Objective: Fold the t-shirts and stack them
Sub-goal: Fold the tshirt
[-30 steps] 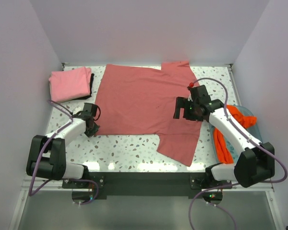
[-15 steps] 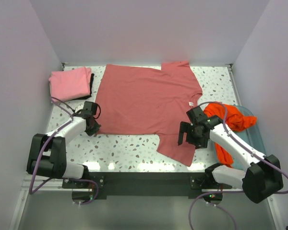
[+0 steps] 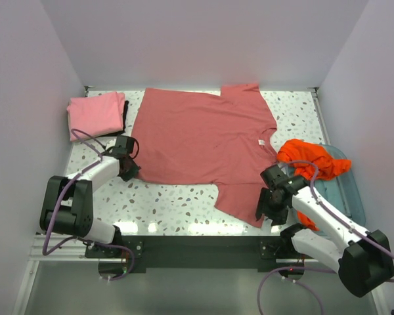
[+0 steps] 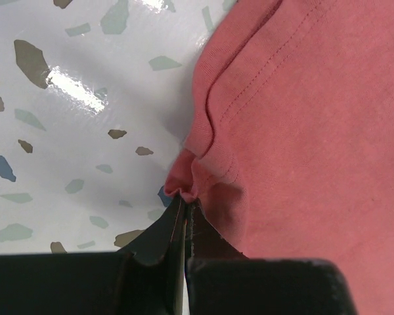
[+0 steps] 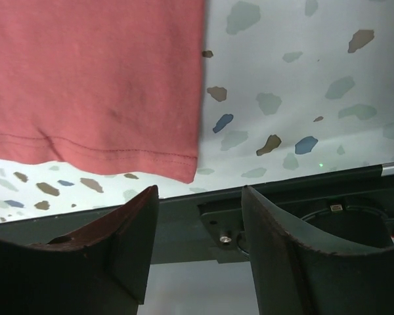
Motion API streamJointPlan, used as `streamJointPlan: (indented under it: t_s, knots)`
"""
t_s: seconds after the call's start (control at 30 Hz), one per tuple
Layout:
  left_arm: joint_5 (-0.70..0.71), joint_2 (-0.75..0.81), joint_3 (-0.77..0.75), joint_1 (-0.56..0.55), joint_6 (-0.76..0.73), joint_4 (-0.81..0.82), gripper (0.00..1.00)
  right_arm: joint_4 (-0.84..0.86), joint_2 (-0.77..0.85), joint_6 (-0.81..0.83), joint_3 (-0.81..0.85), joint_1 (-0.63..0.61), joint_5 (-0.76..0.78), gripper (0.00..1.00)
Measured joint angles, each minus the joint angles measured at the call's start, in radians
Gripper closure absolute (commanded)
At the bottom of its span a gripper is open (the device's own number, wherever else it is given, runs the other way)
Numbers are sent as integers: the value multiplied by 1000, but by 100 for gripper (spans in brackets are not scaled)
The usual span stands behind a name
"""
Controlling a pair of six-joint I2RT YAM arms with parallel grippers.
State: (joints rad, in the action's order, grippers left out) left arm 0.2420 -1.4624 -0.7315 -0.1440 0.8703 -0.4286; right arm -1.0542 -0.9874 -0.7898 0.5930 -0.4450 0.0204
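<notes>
A dusty rose-red t-shirt (image 3: 197, 141) lies spread flat across the middle of the table. My left gripper (image 3: 127, 169) is at its near left corner and is shut on a bunched bit of the hem (image 4: 190, 180), jaws pressed together at the cloth (image 4: 185, 200). My right gripper (image 3: 263, 212) hovers open over the near sleeve's corner (image 5: 184, 172) by the table's front edge, nothing between its fingers (image 5: 200, 193). A lighter pink shirt (image 3: 95, 113) sits folded at the back left. An orange shirt (image 3: 307, 159) lies crumpled at the right.
A pale blue see-through tray (image 3: 352, 191) stands at the right edge, with the orange shirt spilling over its rim. The dark front rail (image 5: 295, 190) of the table runs right under the right gripper. White walls close in the left, back and right.
The right arm has swung from over the shirt's right side toward me, down to the near sleeve's corner, and its jaws have narrowed. The left gripper has stayed shut on the hem.
</notes>
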Motion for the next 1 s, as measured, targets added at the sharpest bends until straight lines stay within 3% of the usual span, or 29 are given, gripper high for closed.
streamJointPlan:
  t_s: [0.6,0.7,0.83,0.9,1.0]
  knots:
    - [2,33,15,0,-3,-25,100,167,-138,5,-91,0,-66,59]
    - [5,50,21,0,-3,-33,100,165,-150,8,-88,0,-64,67]
    - [8,68,23,0,-11,-43,100,165,-147,5,-89,0,-70,93]
    - [13,75,23,0,-20,-48,100,172,-141,-3,-90,0,-77,100]
    - [19,89,24,0,-28,-52,100,168,-136,-3,-87,0,-77,100]
